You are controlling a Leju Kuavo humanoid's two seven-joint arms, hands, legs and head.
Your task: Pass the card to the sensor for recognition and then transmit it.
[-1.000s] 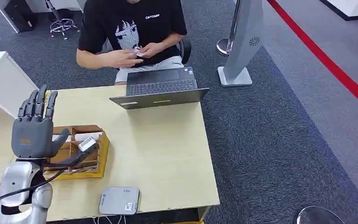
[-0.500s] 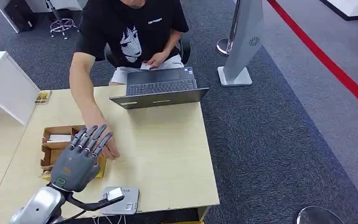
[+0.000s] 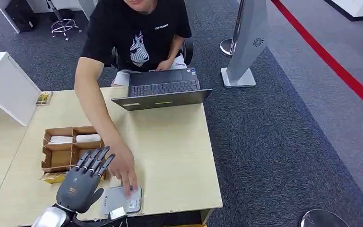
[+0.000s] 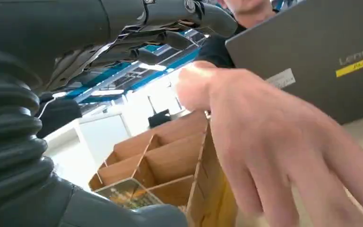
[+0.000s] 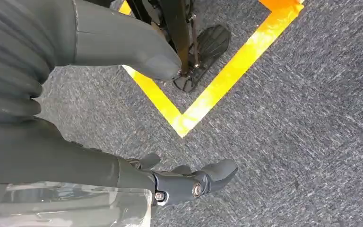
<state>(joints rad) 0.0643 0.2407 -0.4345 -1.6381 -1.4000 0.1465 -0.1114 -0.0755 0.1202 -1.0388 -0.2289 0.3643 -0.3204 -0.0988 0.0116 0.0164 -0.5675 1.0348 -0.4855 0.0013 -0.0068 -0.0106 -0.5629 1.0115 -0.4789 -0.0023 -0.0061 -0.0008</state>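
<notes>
**Inspector A:** Head view. State of the left hand (image 3: 81,183)?

**Inspector B:** Back uppermost, fingers (image 3: 96,158) extended. The small white wrist camera sits on its bracket near the thumb; no card is pinched there.

**A:** And the target?

**B:** The flat grey rectangular sensor box (image 3: 109,202) lies just beside the hand on its thumb side, by the wrist camera. A person's hand (image 3: 122,166) rests its fingertips on the far part of the box, close beside the robot's fingers.

**A:** Left wrist view?

**B:** That person's hand is close in front. The brown cardboard divided tray (image 4: 170,161) and the grey laptop lid (image 4: 321,61) are beyond it.

**A:** Right wrist view?

**B:** The right hand (image 5: 137,118) hangs over the carpet, loosely apart and holding nothing. Of the 2, the left is nearer.
</notes>
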